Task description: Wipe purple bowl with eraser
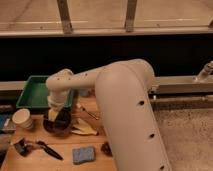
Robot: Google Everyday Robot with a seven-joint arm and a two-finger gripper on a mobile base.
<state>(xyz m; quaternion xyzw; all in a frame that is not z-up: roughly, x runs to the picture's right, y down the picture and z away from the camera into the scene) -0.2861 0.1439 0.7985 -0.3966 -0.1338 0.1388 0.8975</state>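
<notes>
1. Behind the wooden worktop (70, 141), a dark wall panel is running across under a row of pale windows, and you are viewing the scene from above.
2. You are seeing the white arm (120, 100) reaching down to the left, with the end effector (56, 116) sitting inside the purple bowl (62, 127).
3. You cannot tell whether the end effector is open or closed, because the wrist is covering it.
4. A pale block (51, 115) is showing at the end effector, over the bowl's left rim.
5. The purple bowl is resting on the worktop just in front of the green tray (31, 93), with a white cup (22, 119) standing to its left.
6. A banana peel (85, 128) is lying just right of the bowl.
7. Nearer the front edge, a black brush (49, 150) and a blue sponge (83, 155) are lying apart from the bowl.
</notes>
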